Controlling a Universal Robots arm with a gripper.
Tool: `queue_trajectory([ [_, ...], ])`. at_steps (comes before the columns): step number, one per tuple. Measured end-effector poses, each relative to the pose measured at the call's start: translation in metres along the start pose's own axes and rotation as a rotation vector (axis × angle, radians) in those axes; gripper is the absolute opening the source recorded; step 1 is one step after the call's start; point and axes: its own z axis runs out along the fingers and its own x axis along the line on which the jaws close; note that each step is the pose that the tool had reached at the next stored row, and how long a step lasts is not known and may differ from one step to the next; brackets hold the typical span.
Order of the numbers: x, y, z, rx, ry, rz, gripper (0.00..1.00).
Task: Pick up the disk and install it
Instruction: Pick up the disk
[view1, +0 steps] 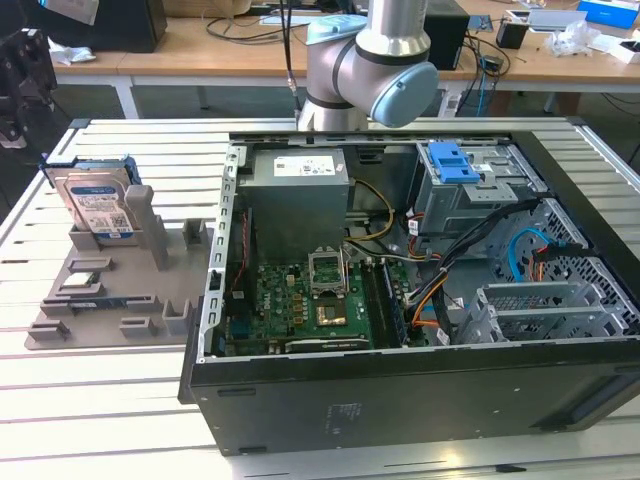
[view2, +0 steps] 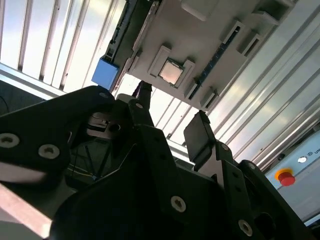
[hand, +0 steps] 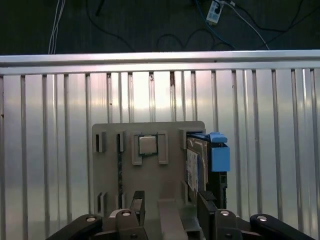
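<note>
One gripper (hand: 171, 200), fingers parted with nothing between them, faces the grey fixture (hand: 115, 150) in the first wrist view. The disk (view1: 95, 200) stands on edge in that fixture, at the exterior view's left, well apart from the open computer case (view1: 400, 375). Judged step: approach, pickup not yet made; grasping calls for straddling its thin edge. Print on its label (view1: 105, 215) apparently illegible.

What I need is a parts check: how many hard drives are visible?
1: the blue-framed silver metal hard drive stands in the grey plastic tray beside the open computer case, whose bays may hide others.
</note>
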Motion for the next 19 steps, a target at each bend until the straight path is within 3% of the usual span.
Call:
queue_trajectory([
  [7,-0.0011,0.0,0.0002,0.0,-0.0001,0.001,0.54],
  [12,-0.0127,0.0006,0.0029,0.0,-0.0004,0.001,0.54],
  [19,-0.0163,0.0005,0.0067,-0.0001,-0.0012,0.001,0.54],
])
